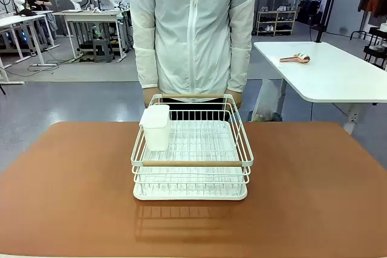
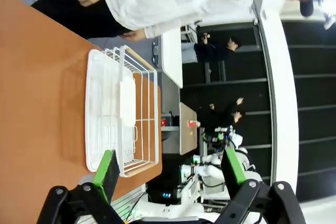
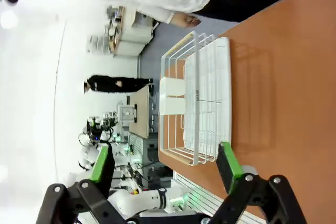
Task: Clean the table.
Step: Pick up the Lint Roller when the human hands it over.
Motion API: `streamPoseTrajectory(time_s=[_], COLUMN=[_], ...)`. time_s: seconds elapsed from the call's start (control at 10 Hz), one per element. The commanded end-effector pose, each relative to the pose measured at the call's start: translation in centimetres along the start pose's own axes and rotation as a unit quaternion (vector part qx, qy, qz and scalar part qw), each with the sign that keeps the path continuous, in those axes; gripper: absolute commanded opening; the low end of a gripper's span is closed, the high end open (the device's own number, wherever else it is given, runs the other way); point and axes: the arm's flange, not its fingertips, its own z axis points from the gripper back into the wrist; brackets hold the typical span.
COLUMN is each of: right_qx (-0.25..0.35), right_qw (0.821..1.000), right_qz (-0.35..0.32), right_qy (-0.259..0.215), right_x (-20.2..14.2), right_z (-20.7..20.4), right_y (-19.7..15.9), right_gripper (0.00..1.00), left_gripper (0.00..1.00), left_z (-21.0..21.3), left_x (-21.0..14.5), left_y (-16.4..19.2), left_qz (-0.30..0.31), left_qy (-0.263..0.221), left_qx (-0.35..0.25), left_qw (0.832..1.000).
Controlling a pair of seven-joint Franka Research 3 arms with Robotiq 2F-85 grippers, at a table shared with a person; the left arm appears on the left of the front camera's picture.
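The reddish-brown table (image 1: 72, 197) spreads across the front view, with a white wire dish rack (image 1: 192, 149) standing at its middle. A white cup-shaped holder (image 1: 156, 126) hangs on the rack's left side. In the left wrist view my left gripper (image 2: 169, 169) is open and empty, high off the table (image 2: 37, 87), with the rack (image 2: 122, 116) ahead of it. My right gripper (image 3: 166, 166) is likewise open and empty above the table (image 3: 294, 77), facing the rack (image 3: 202, 103).
A person in a white jacket (image 1: 192, 28) stands at the table's far edge, both hands at the rack's far rim. A white-topped table (image 1: 329, 70) with a small tool on it stands at the back right.
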Motion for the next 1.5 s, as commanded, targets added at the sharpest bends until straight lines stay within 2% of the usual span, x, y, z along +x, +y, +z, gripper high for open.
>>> streamPoseTrajectory(time_s=[0.0, 0.3, 0.5, 0.6, 0.7, 1.4], right_qx=[0.003, -0.016, -0.030, -0.018, -0.018, -0.018], right_qw=[1.000, 0.995, 0.994, 0.996, 0.996, 0.996], right_qz=[-0.024, -0.059, -0.074, -0.049, -0.049, -0.049], right_qy=[-0.014, -0.074, -0.069, -0.069, -0.069, -0.069], right_x=[0.3, -0.3, -0.5, -0.1, -0.1, -0.1], right_z=[-0.2, 4.6, 4.1, 5.4, 5.4, 5.4], right_y=[-0.2, -2.5, -3.7, -3.5, -3.5, -3.5], right_gripper=[1.00, 1.00, 1.00, 1.00, 1.00, 1.00], left_gripper=[1.00, 1.00, 1.00, 1.00, 1.00, 1.00], left_z=[0.3, 6.4, 6.3, 5.2, 7.7, 7.7], left_x=[-0.3, -1.5, -1.8, -1.7, -1.0, -1.0], left_y=[0.3, 1.1, 1.2, 0.7, 1.6, 1.6], left_qz=[0.005, 0.024, 0.027, 0.004, 0.026, 0.026], left_qy=[-0.019, -0.089, -0.086, -0.073, -0.099, -0.099], left_qx=[-0.009, 0.007, 0.016, 0.024, 0.014, 0.014], left_qw=[1.000, 0.996, 0.996, 0.997, 0.995, 0.995])
